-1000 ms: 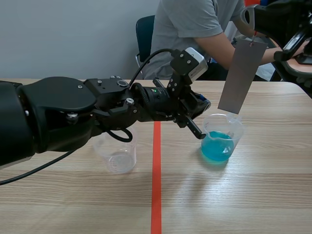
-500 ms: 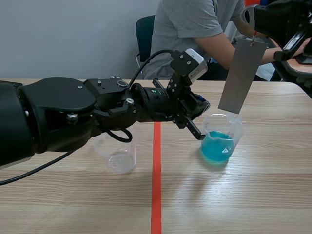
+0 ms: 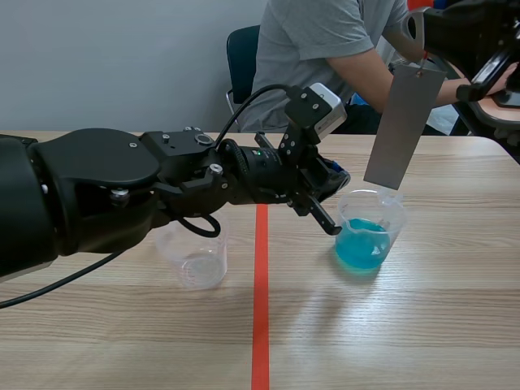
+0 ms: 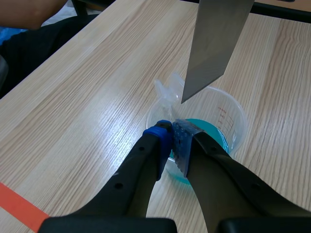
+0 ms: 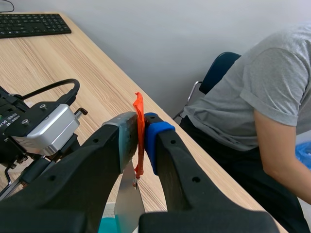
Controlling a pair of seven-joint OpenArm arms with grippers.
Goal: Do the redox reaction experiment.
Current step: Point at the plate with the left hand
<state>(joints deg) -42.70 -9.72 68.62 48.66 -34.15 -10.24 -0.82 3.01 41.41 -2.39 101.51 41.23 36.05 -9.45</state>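
Grey-shirted person (image 3: 317, 49) seated on blue chair (image 3: 241, 57) across table (image 3: 455, 325); keyboard (image 5: 31, 24) on table.

I record my metal strip (image 3: 404, 126) as dull grey, matt and smooth, hung from an orange tie (image 5: 139, 121) that looks like plastic. The beaker (image 3: 370, 231) is clear, glossy plastic. The table (image 3: 422, 325) is pale wood grain with a light sheen.

Metal strip (image 3: 404, 126) above beaker (image 3: 370, 231)
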